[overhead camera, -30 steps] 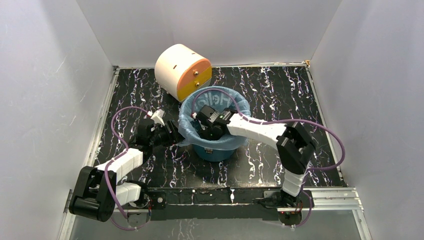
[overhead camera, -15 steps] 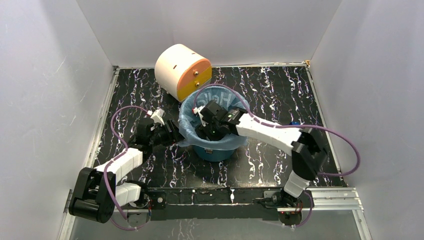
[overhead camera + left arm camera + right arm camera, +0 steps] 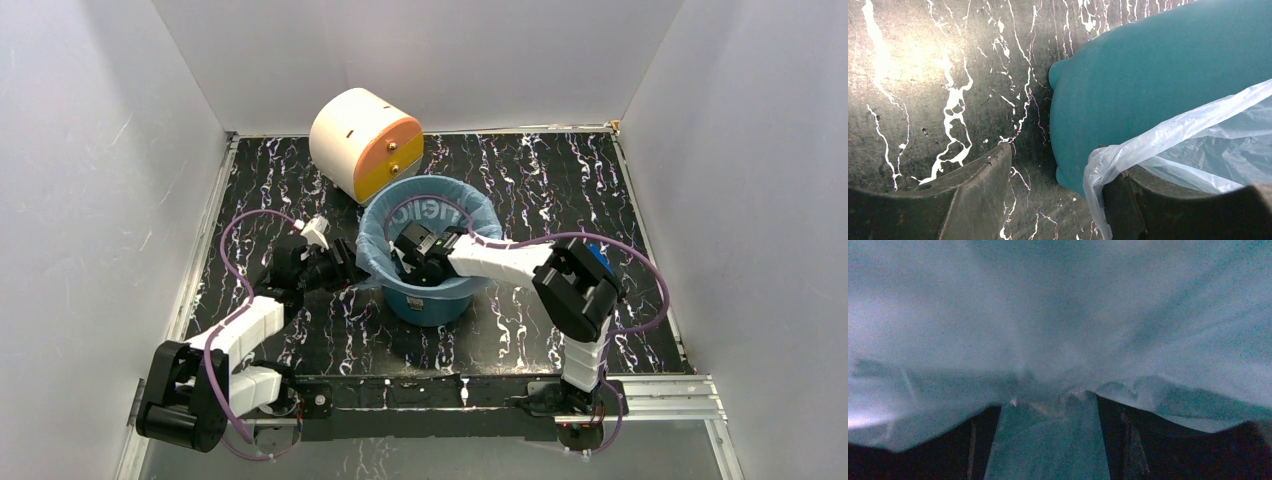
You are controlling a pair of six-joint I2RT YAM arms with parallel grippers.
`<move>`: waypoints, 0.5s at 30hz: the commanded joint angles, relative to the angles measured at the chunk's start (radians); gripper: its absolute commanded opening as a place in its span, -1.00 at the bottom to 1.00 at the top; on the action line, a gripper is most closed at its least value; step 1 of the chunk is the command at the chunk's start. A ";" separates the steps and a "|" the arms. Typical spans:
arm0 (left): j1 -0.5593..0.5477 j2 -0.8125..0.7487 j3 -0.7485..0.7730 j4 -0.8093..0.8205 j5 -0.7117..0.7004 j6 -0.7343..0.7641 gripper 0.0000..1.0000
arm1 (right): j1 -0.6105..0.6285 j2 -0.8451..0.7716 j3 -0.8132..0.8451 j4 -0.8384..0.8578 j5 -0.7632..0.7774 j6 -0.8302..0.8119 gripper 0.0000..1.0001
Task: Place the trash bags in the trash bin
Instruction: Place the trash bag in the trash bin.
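Observation:
The teal trash bin (image 3: 432,300) stands mid-table with the pale blue trash bag (image 3: 374,236) lining its mouth, white lettering on the far inner side. My right gripper (image 3: 408,258) reaches down inside the bag. In the right wrist view it (image 3: 1048,412) is open, with the film (image 3: 1058,315) stretched across its fingertips. My left gripper (image 3: 352,272) sits at the bin's left side. In the left wrist view it (image 3: 1058,200) is open beside the bin wall (image 3: 1148,85), and the bag's edge (image 3: 1168,135) drapes over its right finger (image 3: 1148,205).
A cream and orange drum-shaped box (image 3: 365,140) stands just behind the bin on the left. A small dark blue object (image 3: 598,252) peeks out behind my right arm's elbow. White walls close in the dark marbled table (image 3: 560,180) on three sides.
My right arm's elbow swung out to the right and came back in, while its gripper stayed in the bin. The bag's mouth has spread wider over the far rim. The left arm barely moved.

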 commanded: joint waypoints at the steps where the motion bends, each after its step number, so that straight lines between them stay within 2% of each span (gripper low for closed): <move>1: -0.003 -0.035 0.043 -0.022 -0.009 0.019 0.22 | 0.005 0.057 -0.022 -0.051 -0.017 0.018 0.59; 9: -0.003 -0.056 0.046 -0.049 -0.017 0.030 0.23 | 0.004 0.085 0.009 -0.117 0.013 0.020 0.61; 15: -0.004 -0.064 0.045 -0.055 -0.023 0.033 0.23 | 0.004 -0.013 0.044 -0.069 -0.020 0.013 0.66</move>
